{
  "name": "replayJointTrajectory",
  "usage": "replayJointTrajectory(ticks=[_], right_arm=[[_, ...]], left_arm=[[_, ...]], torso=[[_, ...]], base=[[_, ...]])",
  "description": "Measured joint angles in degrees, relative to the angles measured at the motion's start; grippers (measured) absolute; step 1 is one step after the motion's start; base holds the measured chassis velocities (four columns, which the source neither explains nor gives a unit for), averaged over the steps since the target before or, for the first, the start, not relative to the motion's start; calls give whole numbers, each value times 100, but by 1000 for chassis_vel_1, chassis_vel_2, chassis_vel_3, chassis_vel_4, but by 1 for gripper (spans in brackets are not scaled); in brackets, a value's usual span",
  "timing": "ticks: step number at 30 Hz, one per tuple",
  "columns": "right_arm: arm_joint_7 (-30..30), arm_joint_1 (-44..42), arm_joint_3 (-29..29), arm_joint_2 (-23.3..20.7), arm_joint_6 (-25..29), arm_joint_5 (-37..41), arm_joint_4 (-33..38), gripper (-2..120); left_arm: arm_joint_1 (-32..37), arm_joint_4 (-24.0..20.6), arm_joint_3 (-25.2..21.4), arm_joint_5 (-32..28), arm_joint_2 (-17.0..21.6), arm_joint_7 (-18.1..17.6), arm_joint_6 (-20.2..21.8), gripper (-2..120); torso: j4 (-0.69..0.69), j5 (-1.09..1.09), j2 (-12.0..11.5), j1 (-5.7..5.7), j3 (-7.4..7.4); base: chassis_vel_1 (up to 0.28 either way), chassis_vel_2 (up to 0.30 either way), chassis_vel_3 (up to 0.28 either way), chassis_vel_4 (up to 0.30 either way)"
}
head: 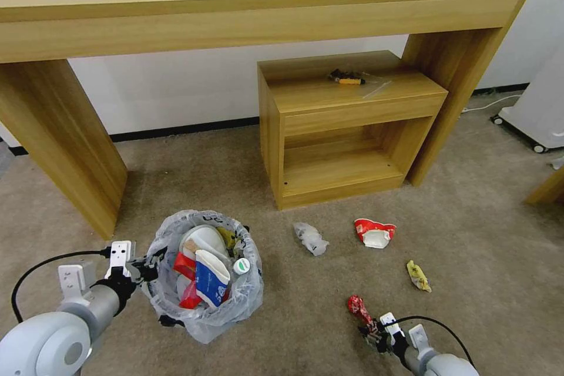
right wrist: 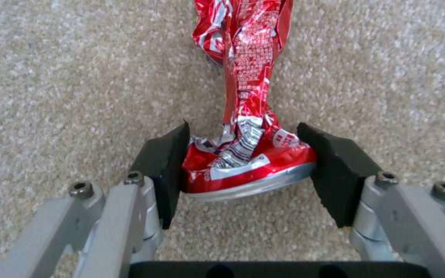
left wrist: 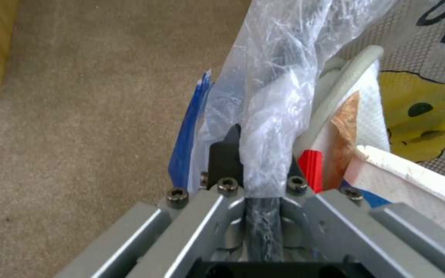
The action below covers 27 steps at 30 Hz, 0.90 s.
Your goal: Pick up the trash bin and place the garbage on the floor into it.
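Note:
The trash bin [head: 205, 311], lined with a crinkled plastic bag, sits low at the left over the beige carpet floor [head: 294, 317]. My left gripper [head: 150, 270] is shut on its rim; in the left wrist view the pads [left wrist: 226, 154] pinch the bag [left wrist: 279, 96] beside something blue. Inside lie a white slipper [head: 202, 241], a blue-white paper cup [head: 210, 276] and a red wrapper [head: 185, 267]. My right gripper [head: 370, 329] is shut on the crushed red can [head: 357, 305] [right wrist: 248, 166] at carpet level. More garbage lies loose: a pale crumpled piece [head: 310, 238], a red-and-white wrapper [head: 374, 232], a yellow wrapper [head: 418, 276].
A long wooden desk [head: 264, 6] spans the back wall. Under it stands a low open cabinet [head: 346, 129] with a small black-and-orange object [head: 346, 77] on top. A white wheeled unit [head: 537, 111] stands at the right. Open carpet lies between bin and can.

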Motion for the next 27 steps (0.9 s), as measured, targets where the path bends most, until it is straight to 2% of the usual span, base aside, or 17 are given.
replayJointTrajectory(ticks=[2, 8, 12, 13, 16, 17, 20, 21, 23, 24, 25, 27], right_arm=[[17, -11, 26, -3, 4, -3, 62, 52], [-59, 1, 394, -172, 190, -82, 861, 52], [-279, 623, 470, -498, 80, 371, 1874, 52], [-279, 623, 470, -498, 80, 371, 1874, 52], [-97, 1568, -106, -722, -188, 1013, 2549, 52], [-97, 1568, -106, -722, -188, 1013, 2549, 52], [27, 2613, -879, -875, -513, 1523, 3124, 52], [27, 2613, -879, -875, -513, 1523, 3124, 52], [76, 3118, -1325, -910, -680, 1787, 3369, 52], [169, 3587, -1763, -919, -799, 2018, 3563, 52], [169, 3587, -1763, -919, -799, 2018, 3563, 52], [410, 4165, -2490, -887, -906, 2301, 3833, 52]], left_arm=[[0, 0, -1, -2, 2, 0, 0, 0], [10, -19, -2, -13, 8, 0, 0, 0], [11, 3, 17, 9, -4, -7, 0, 0], [11, 3, 17, 9, -4, -7, 0, 0], [9, 29, 53, 30, -27, -16, 0, 0], [9, 29, 53, 30, -27, -16, 0, 0], [-34, 73, 126, 40, -16, -66, 0, 0], [-34, 73, 126, 40, -16, -66, 0, 0], [-62, 97, 158, 38, 5, -84, 0, 0], [-80, 116, 175, 35, 16, -94, 0, 0], [-80, 116, 175, 35, 16, -94, 0, 0], [-109, 144, 213, 35, 20, -131, 0, 0]], torso=[[0, 0, 0, 0, 0], [-1, -2, 0, 0, 0], [1, -4, 0, 0, 0], [1, -4, 0, 0, 0], [1, -4, 0, 0, 0], [1, -4, 0, 0, 0], [2, -5, 0, 0, 0], [2, -5, 0, 0, 0], [0, -5, 0, 0, 0], [0, -4, 0, 0, 1], [0, -4, 0, 0, 1], [2, -7, 0, 0, 0]], base=[[0, 0, 0, 0], [0, 0, 0, 0], [0, 0, 0, 0], [0, 0, 0, 0], [0, 0, 0, 0], [0, 0, 0, 0], [0, 0, 0, 0], [0, 0, 0, 0], [0, 0, 0, 0], [0, 0, 0, 0], [0, 0, 0, 0], [0, 0, 0, 0]])
